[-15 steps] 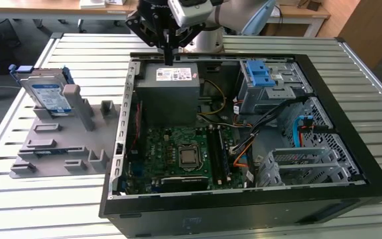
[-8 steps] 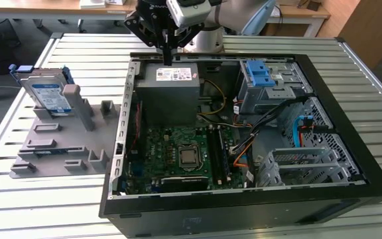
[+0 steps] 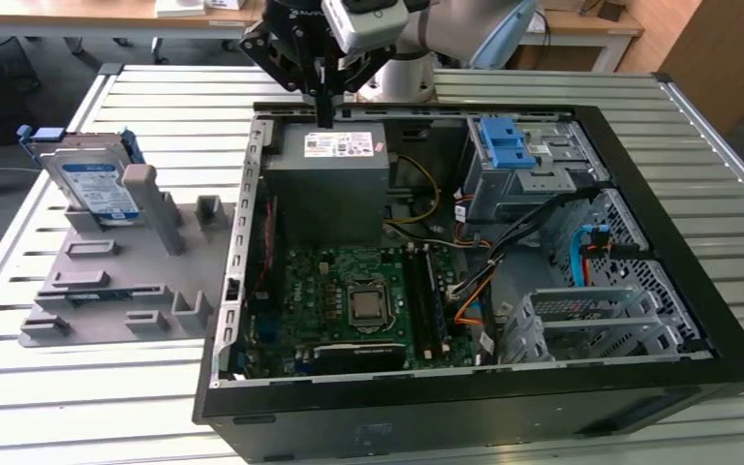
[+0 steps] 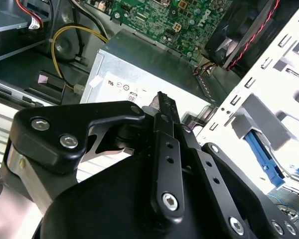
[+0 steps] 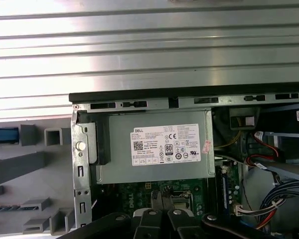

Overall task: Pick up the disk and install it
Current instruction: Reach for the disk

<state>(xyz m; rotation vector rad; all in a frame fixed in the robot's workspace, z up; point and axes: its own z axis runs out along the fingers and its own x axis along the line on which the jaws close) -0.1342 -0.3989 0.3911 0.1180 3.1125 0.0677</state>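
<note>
The disk (image 3: 94, 184), a silver drive with a white-and-blue label in a blue bracket, stands upright in a grey holder (image 3: 113, 281) on the table at the exterior view's left, outside the computer case (image 3: 682, 291). My gripper (image 3: 325, 118) hangs above the case's far edge, over the grey power supply box (image 3: 333, 184), well to the right of the disk. Its black fingers are shut together with nothing between them, as the second wrist view also shows for the gripper (image 4: 162, 99). In the first wrist view a blue edge of the disk (image 5: 2, 135) shows at the side.
The open case holds a green motherboard (image 3: 346, 300), loose cables and a metal drive cage with a blue latch (image 3: 514, 145) at its far right. The power supply box (image 5: 157, 149) lies straight under the wrist. A slatted metal table (image 3: 88, 387) surrounds the case.
</note>
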